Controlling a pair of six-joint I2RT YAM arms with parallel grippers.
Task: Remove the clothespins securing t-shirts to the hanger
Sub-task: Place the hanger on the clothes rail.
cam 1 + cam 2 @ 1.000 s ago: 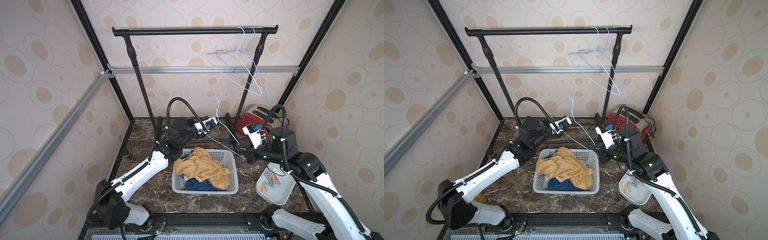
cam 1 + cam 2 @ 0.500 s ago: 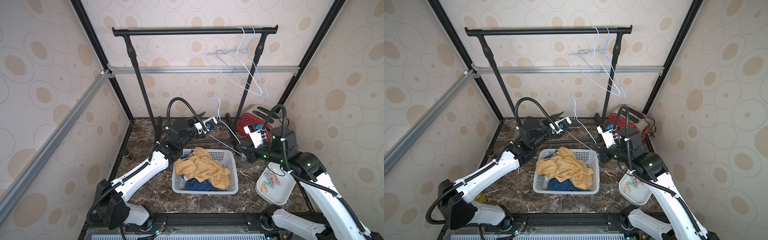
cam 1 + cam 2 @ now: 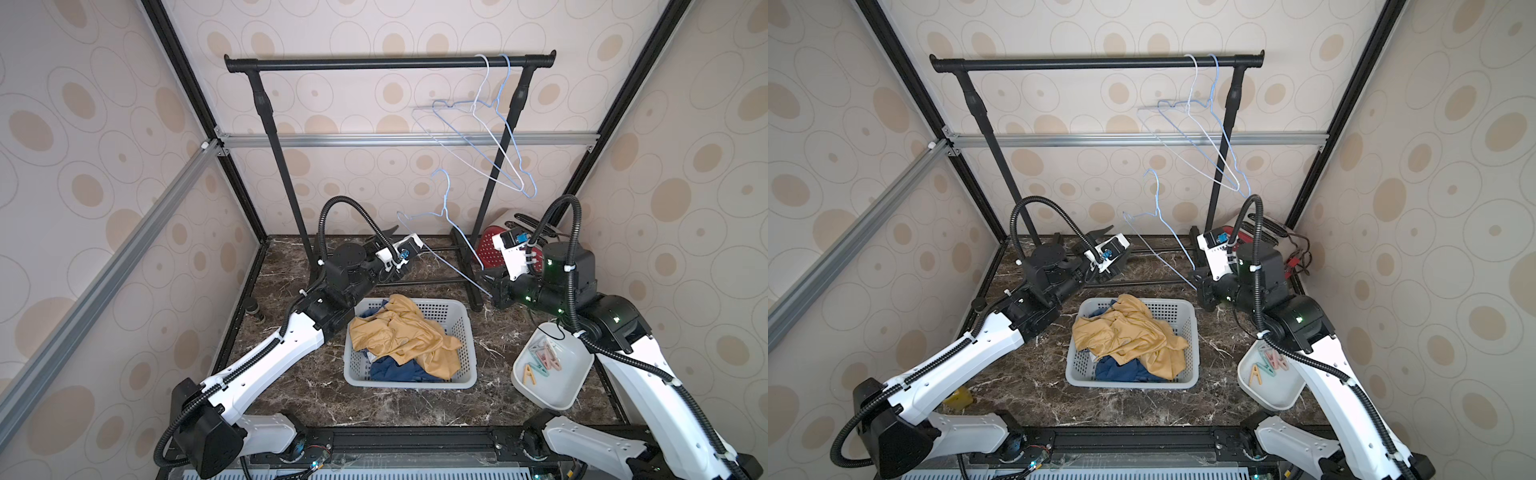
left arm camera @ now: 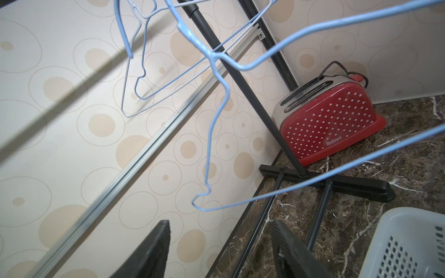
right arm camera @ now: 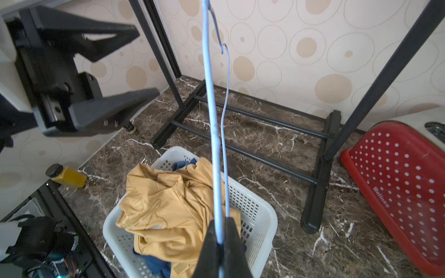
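Behind basket (image 3: 409, 384), bare hanger (image 5: 213, 115) clenched in right gripper (image 5: 220, 228); left gripper (image 4: 220, 223) released, not touching it; raise hook-first to rail (image 3: 374, 63), no twisting

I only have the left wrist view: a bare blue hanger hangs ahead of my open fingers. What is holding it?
Observer: The right gripper is shut on the blue hanger, at its right end corner.
Operator: Where are the shirts?
Observer: The t-shirts lie heaped in the basket, the mustard one on top.
Operator: And the pins?
Observer: The clothespins lie in the white tray on the robot's right side.
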